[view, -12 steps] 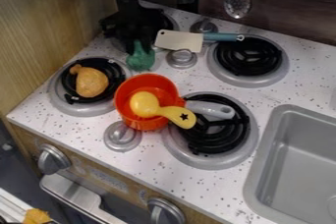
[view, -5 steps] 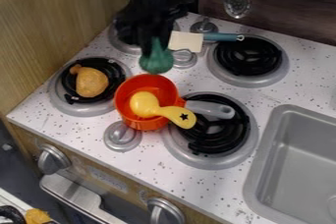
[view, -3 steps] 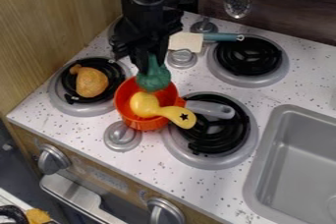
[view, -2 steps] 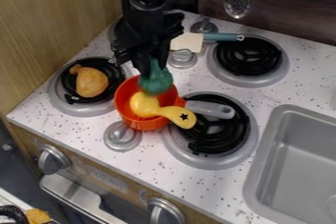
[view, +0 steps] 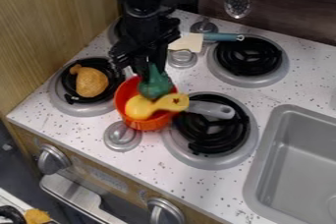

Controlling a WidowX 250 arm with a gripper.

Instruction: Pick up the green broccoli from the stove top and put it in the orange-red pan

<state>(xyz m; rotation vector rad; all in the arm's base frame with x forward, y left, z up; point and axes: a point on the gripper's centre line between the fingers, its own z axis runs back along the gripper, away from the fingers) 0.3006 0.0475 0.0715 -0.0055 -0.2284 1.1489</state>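
We find the claw [view: 148,67] pinching the green toy [view: 154,86] at the orange pot's [view: 150,125] mouth. We judge pickup complete; lowering and release remain. Below the claw, pot rim and yellow spoon [view: 140,107] limit clearance; beyond the pot, bare counter [view: 148,163] allows movement.

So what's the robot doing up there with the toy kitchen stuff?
The black gripper is holding a green toy low at the orange pot. A yellow spoon rests in the pot too, its handle over the rim. On the burner beside it, a brown toy drumstick lies on the coils.
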